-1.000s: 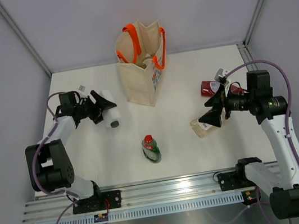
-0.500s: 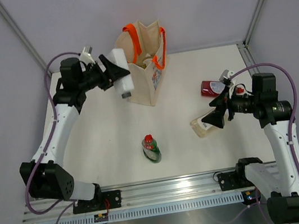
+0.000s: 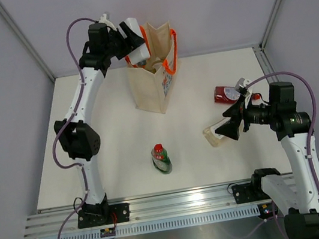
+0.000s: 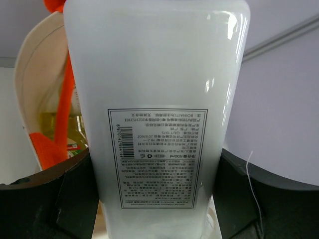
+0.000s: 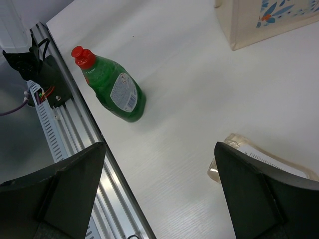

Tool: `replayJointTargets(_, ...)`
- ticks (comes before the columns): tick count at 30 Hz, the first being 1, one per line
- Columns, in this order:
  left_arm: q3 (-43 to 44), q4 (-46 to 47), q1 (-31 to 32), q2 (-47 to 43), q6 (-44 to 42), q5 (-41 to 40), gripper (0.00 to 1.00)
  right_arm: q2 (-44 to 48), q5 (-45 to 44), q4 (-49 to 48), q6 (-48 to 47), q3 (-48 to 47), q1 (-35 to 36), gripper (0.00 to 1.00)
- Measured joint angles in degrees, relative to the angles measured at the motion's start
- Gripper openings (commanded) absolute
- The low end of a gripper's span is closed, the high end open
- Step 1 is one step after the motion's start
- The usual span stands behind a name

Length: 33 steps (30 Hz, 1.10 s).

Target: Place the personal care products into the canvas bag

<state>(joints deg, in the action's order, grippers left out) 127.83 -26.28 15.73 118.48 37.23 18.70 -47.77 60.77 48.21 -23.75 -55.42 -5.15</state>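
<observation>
White plastic bottle (image 4: 154, 99) with a label on it is squeezed tight between the two sides of the left claw (image 3: 131, 42), high up by the open top of the canvas bag (image 3: 154, 93). Inside the bag sits a yellow-green bottle (image 4: 50, 124). The right claw (image 3: 231, 121) is wide apart and holds nothing. It hangs well above a clear bottle (image 3: 214, 136) lying on the table (image 3: 105, 158). A red bottle (image 3: 225, 92) lies near it. A green bottle (image 3: 161, 159) with a red cap stands at the front

Left arm (image 3: 85, 85) stretched high, jaws clamped; right arm (image 3: 301, 148) also high, jaws wide apart.
</observation>
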Motion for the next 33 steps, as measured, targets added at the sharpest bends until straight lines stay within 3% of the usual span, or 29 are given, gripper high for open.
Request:
replayJointTargets(4,0.5,-1.1,1.3,4.7,-1.9,-5.3,0.13,1.3,0.9,-0.4,0.5,0.7,-0.2,0.99)
replayJointTargets(10,3.3,-3.0,4.3,9.2,-8.0,-9.7,0.53,3.0,1.5,-0.8,1.0,1.8,-0.5,1.00)
replayJointTargets(11,3.3,-3.7,5.1,9.2,-9.0,-10.3,0.62,3.0,1.4,-0.8,1.1,1.8,-0.7,1.00)
replayJointTargets(12,3.3,-4.6,5.8,9.2,-9.9,-10.6,0.79,2.8,1.4,-0.9,1.1,1.8,-0.8,0.99)
replayJointTargets(16,3.3,-5.6,8.0,9.2,-12.3,-11.4,0.96,1.9,1.1,-1.0,1.6,1.7,-1.3,0.99)
replayJointTargets(21,4.0,-4.5,8.3,7.6,-14.0,-11.5,0.99,-1.8,-3.6,-0.5,4.0,-0.9,-1.5,0.99)
replayJointTargets(26,4.0,-5.3,7.9,1.9,-16.9,-12.0,0.99,-10.0,-11.4,2.7,4.0,-9.8,-1.6,0.99)
replayJointTargets(29,0.8,-5.3,7.6,-5.2,-18.7,-12.6,0.99,-13.9,-15.0,6.0,-0.5,-13.8,-1.7,0.99)
replayJointTargets(33,-10.5,-3.9,7.6,-19.4,-20.7,-13.1,0.99,-17.4,-19.7,10.4,-10.5,-16.2,-1.7,1.00)
